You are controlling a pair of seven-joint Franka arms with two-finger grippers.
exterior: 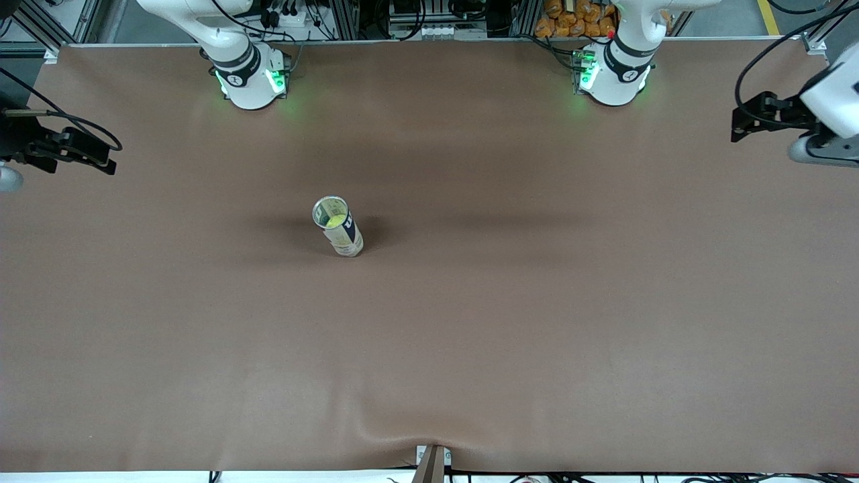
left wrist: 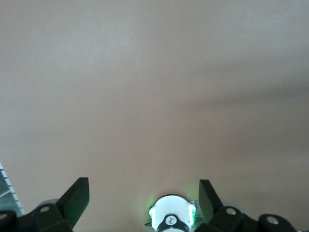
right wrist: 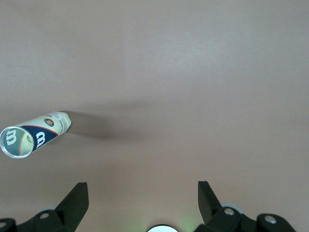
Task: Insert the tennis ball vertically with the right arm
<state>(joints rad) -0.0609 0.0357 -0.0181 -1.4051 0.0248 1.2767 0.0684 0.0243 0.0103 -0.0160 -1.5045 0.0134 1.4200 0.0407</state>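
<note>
Right end effector [right wrist: 140, 203] fingers apart over bare table [exterior: 537, 322]; left [left wrist: 144, 200] likewise; ball tube [exterior: 338, 226] upright mid-table.

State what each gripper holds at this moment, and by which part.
Nothing is held. The left gripper and the right gripper are both open and empty over the bare table. The ball can stands upright, untouched, a yellow ball inside.
</note>
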